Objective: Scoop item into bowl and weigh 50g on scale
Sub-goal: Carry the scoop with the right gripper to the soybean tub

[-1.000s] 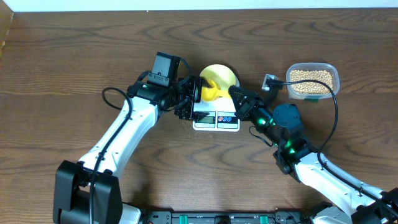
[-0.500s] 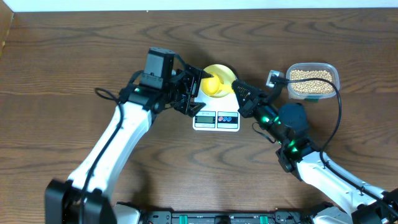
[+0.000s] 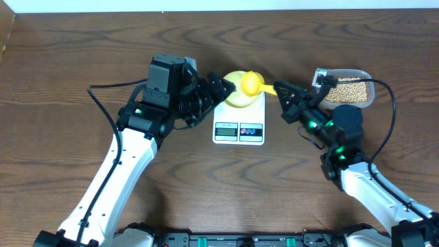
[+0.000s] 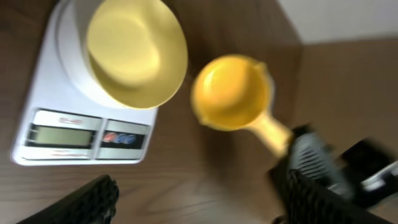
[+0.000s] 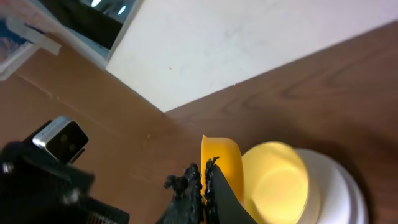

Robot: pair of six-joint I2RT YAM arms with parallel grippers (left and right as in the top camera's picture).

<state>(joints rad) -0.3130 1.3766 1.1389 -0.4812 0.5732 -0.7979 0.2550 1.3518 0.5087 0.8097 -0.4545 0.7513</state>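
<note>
The pale-yellow bowl (image 3: 235,98) rests on the white scale (image 3: 238,130) and looks empty in the left wrist view (image 4: 137,53). My right gripper (image 3: 280,90) is shut on the handle of a yellow scoop (image 3: 252,84), whose cup hovers over the bowl's right rim and shows no beans inside (image 4: 231,93). The right wrist view shows the scoop (image 5: 222,163) edge-on beside the bowl (image 5: 277,180). My left gripper (image 3: 214,98) stands open just left of the bowl, nothing between its fingers (image 4: 199,208). The beans (image 3: 345,90) lie in a tub at the right.
The clear plastic tub (image 3: 368,98) stands at the back right, close behind my right arm. The scale's display and buttons (image 4: 62,134) face the front edge. Bare wooden table (image 3: 82,62) spreads to the left and front.
My right gripper has carried the scoop from low over the bowl's left side up and to the right. The left arm has lifted and drawn back to the left, staying open.
</note>
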